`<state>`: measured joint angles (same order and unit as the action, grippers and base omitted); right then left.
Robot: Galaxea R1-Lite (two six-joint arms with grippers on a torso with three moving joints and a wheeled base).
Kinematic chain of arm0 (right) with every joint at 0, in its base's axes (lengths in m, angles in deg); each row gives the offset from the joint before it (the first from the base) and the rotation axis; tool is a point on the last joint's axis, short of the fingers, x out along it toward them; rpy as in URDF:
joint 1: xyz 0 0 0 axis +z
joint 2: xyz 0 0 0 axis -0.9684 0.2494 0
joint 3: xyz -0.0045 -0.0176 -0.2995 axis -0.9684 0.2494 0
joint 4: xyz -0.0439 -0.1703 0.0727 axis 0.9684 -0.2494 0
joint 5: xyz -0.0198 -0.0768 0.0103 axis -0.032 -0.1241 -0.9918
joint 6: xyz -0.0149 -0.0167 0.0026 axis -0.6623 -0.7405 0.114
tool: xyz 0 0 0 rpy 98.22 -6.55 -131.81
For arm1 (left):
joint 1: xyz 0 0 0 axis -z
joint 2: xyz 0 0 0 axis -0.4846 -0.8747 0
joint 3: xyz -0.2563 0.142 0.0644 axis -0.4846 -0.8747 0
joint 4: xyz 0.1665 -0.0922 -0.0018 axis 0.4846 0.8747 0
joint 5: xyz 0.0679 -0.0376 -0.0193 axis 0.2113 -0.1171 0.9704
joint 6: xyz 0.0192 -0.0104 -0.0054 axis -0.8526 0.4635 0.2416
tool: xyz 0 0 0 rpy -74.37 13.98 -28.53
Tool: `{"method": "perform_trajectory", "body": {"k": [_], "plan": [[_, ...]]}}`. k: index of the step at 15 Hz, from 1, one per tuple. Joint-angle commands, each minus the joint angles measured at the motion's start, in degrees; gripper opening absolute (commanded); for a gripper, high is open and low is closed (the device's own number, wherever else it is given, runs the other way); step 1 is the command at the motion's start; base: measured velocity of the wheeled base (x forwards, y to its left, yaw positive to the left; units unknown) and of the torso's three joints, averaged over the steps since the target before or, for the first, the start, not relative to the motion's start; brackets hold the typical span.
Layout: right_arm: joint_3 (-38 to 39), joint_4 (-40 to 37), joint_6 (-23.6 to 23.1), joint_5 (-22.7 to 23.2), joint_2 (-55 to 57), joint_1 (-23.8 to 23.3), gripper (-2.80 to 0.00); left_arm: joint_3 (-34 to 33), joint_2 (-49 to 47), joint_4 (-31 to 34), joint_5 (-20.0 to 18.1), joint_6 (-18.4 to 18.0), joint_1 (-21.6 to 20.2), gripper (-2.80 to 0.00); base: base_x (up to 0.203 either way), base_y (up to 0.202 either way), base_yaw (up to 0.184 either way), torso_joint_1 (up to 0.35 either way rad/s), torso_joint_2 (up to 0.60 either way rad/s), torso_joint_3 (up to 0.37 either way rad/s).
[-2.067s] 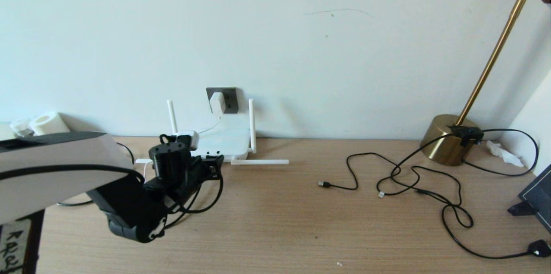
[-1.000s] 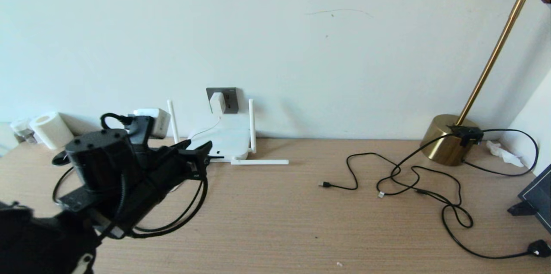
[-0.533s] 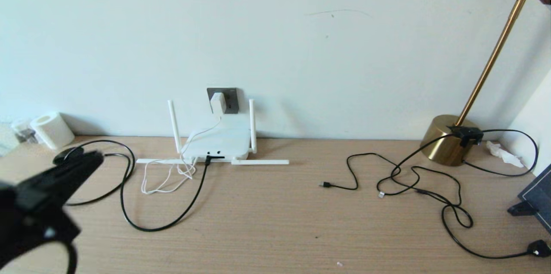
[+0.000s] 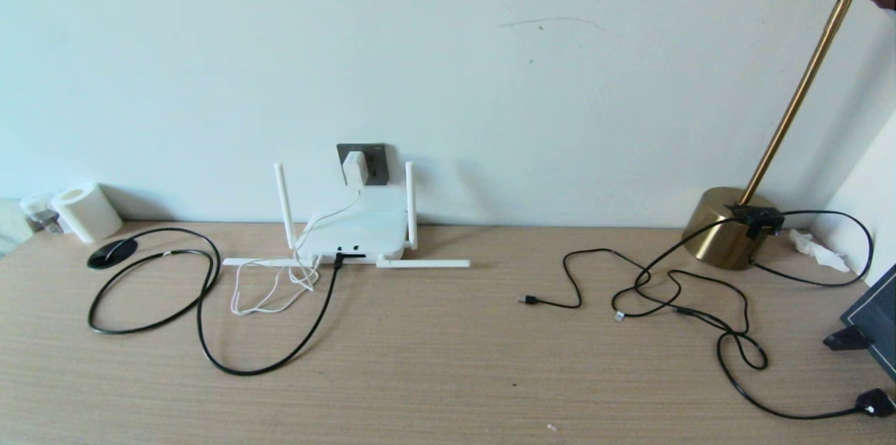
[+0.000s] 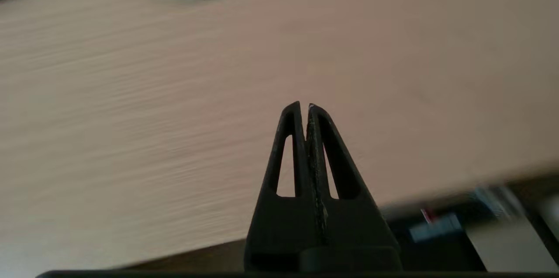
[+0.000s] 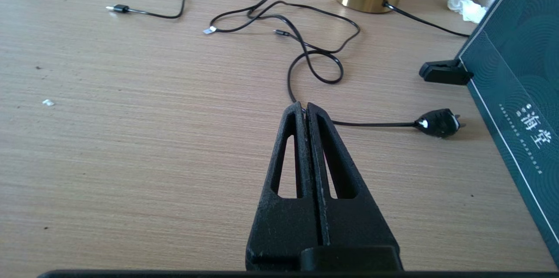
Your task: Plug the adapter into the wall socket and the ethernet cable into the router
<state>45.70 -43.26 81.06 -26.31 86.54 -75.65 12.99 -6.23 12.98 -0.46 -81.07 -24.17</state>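
The white adapter (image 4: pixel 353 167) sits plugged into the dark grey wall socket (image 4: pixel 374 164), its thin white cord (image 4: pixel 269 291) looping down onto the table. Below it lies the white router (image 4: pixel 364 229) with upright and flat antennas. The black ethernet cable (image 4: pixel 210 319) loops over the table and its plug (image 4: pixel 339 260) sits in the router's front edge. Neither arm shows in the head view. My left gripper (image 5: pixel 305 106) is shut and empty above the table's near edge. My right gripper (image 6: pixel 305 105) is shut and empty over the right side of the table.
Thin black cords (image 4: pixel 672 291) with small plugs sprawl at the right, by a brass lamp base (image 4: pixel 728 224). A black plug (image 6: pixel 439 123) and a dark green box (image 6: pixel 519 94) lie near my right gripper. A paper roll (image 4: pixel 85 210) and a black disc (image 4: pixel 112 253) sit far left.
My left arm has pulled back from the router and out of the head view, leaving the ethernet plug in the router.
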Motion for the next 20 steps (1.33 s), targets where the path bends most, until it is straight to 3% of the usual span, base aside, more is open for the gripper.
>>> {"method": "perform_trajectory", "body": {"k": [1,4,8,9,20], "plan": [[-0.01,0.02,-0.08,0.02,0.03,0.01,-2.80,-0.05,7.32,0.71,-0.78,-0.56,-6.70,-2.80,0.000,0.000,0.000,0.000,0.00,0.000],[-0.01,0.04,0.67,0.02,0.00,0.01,-2.80,-1.32,18.31,-2.14,-3.11,-1.72,-5.11,-2.80,0.000,0.000,0.000,0.000,0.00,0.000],[-0.01,0.04,0.84,0.02,0.00,-0.03,-2.80,-1.50,18.54,-2.77,-0.21,5.85,-4.82,-2.80,0.000,0.000,0.000,0.000,0.00,0.000],[-0.01,0.04,0.99,0.02,0.01,0.01,-2.80,-1.50,18.54,-2.80,-0.07,6.32,-4.82,-2.80,0.000,0.000,0.000,0.000,0.00,0.000],[0.52,0.65,1.11,-0.07,0.00,0.01,-2.80,-1.50,18.54,-2.80,-0.07,6.41,-4.82,-2.80,0.000,0.000,0.000,0.000,0.00,0.000]]}}
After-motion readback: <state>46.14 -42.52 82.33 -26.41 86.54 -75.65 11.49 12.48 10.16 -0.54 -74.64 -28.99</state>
